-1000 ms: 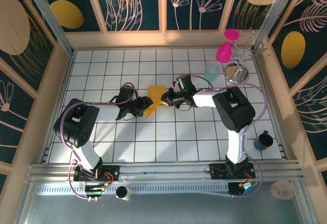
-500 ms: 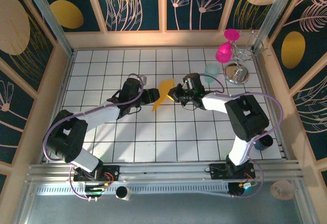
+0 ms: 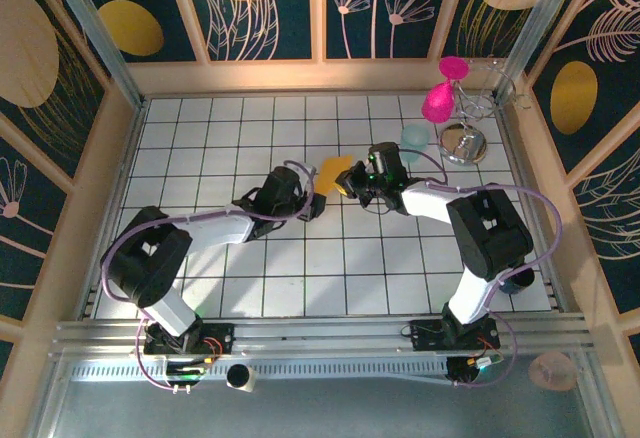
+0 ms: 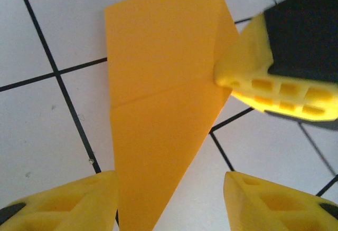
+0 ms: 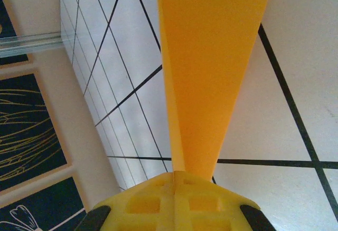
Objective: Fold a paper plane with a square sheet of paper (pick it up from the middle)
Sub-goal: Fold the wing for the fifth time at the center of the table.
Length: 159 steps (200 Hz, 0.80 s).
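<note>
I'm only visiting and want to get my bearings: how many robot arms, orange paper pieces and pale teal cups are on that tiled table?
Robot arms: 2 (left gripper, right gripper)
Orange paper pieces: 1 (folded orange paper)
Teal cups: 1 (teal cup)
Total: 4

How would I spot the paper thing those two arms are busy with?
Start at the white tiled table and find where the two arms meet, toward its far side. The folded orange-yellow paper is there, pinched by the right end effector. It is thin, pointed and creased, unlike the round pale teal cup nearby.
</note>
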Available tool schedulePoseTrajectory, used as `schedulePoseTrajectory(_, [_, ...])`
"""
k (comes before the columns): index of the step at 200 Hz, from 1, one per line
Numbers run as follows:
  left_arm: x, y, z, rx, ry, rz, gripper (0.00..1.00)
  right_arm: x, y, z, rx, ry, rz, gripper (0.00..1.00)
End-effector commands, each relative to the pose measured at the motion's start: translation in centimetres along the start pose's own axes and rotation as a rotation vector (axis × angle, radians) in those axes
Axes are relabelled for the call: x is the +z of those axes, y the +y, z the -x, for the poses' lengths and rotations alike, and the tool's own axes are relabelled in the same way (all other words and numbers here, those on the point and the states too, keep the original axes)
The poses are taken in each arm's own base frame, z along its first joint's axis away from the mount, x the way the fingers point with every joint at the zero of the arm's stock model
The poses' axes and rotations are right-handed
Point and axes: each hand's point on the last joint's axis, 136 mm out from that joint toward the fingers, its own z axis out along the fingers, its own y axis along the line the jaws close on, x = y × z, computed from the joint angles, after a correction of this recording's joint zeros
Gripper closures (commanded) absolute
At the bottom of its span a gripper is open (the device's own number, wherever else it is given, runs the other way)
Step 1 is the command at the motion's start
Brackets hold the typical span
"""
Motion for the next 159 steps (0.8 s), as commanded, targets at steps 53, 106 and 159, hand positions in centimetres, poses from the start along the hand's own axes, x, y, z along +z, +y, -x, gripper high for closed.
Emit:
schedulePoseTrajectory(53, [3.0, 0.1, 0.4, 0.309, -0.053, 0.064, 0.51, -0.7, -0.2, -0.2, 0.047, 0.029, 0.005, 1.00])
schedulePoseTrajectory(106, [3.7, -0.2, 0.0, 0.339, -0.061, 0.043, 0.59, -0.8, -0.2, -0.2, 0.054, 0.037, 0.008, 1.00])
schedulePoseTrajectory(159, [4.0, -0.6, -0.4, 0.333, -0.058, 0.012, 0.66, -0.3, -0.7, -0.5, 0.060, 0.061, -0.002, 1.00])
